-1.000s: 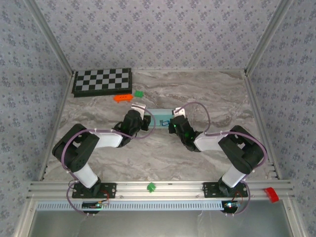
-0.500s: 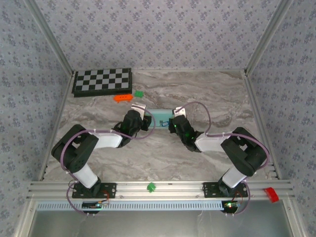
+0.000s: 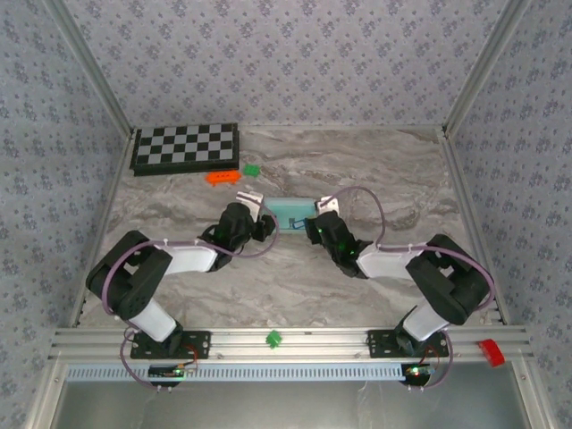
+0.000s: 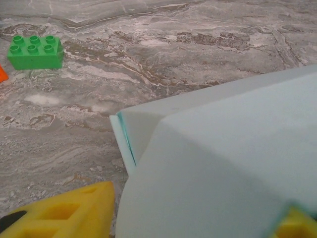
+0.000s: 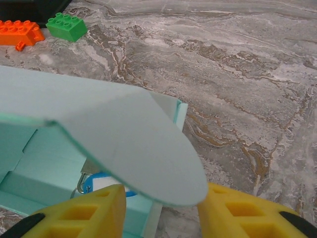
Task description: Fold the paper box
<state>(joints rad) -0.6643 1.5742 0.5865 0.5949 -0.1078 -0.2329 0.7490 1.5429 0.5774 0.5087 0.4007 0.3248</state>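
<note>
paper box (image 3: pixel 291 211) between left gripper (image 3: pixel 261 208), right gripper (image 3: pixel 318 215)

From here the paper box (image 4: pixel 223 163) reads as thin, smooth, matt card. The table (image 5: pixel 257 79) is a grey marbled surface, smooth with a faint sheen. The green brick (image 4: pixel 35 51) and orange brick (image 5: pixel 20 30) are shiny moulded plastic. The right gripper (image 5: pixel 161 198) has matt yellow plastic fingers (image 5: pixel 84 215). The frame rail (image 3: pixel 286 338) looks like dull, ribbed metal.
</note>
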